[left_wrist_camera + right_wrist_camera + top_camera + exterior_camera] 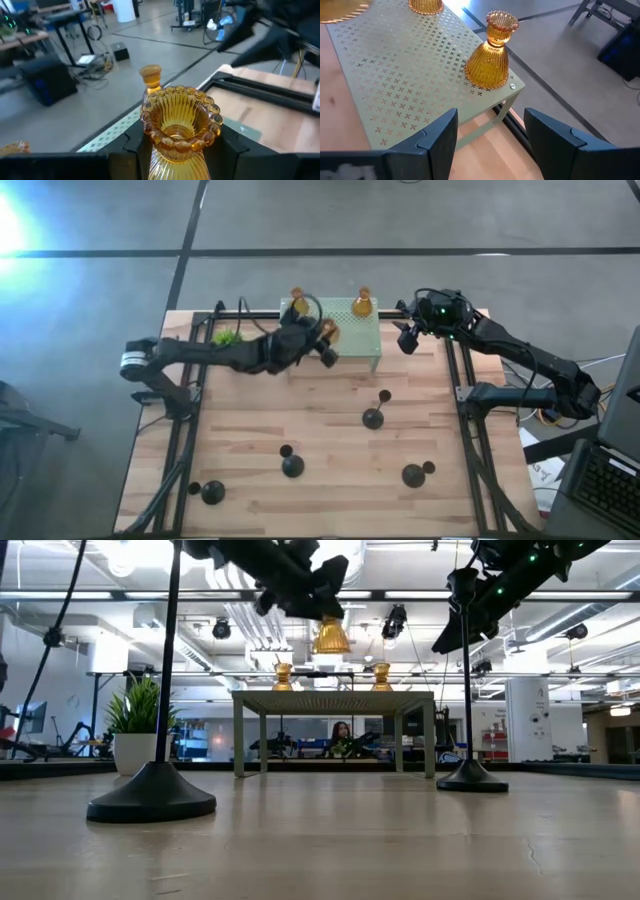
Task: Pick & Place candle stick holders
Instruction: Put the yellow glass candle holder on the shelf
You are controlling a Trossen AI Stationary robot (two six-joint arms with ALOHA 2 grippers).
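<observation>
- Nearest the front edge of the wooden table, four black candle stick holders are seen upright and well apart: one at the front left corner, one left of the middle, one at the front right, and one farther back, right of the middle.
- Behind them, at the back of the table, a mint-green perforated stand is placed.
- An amber candle stick holder is gripped by the left gripper, the jaws being partly closed on its ribbed body below the beaded rim; it is held in the air above the stand's front edge, clear of the surface.
- Two more amber holders are set on the stand's top: one at the back left and one near the back right corner.
- The right gripper is held just beside the stand's right end; its jaws are partly open and nothing is held between them.
- A small green potted plant is seen to the left of the stand.
- Beyond the table, a person is visible in the room, framed under the stand.
</observation>
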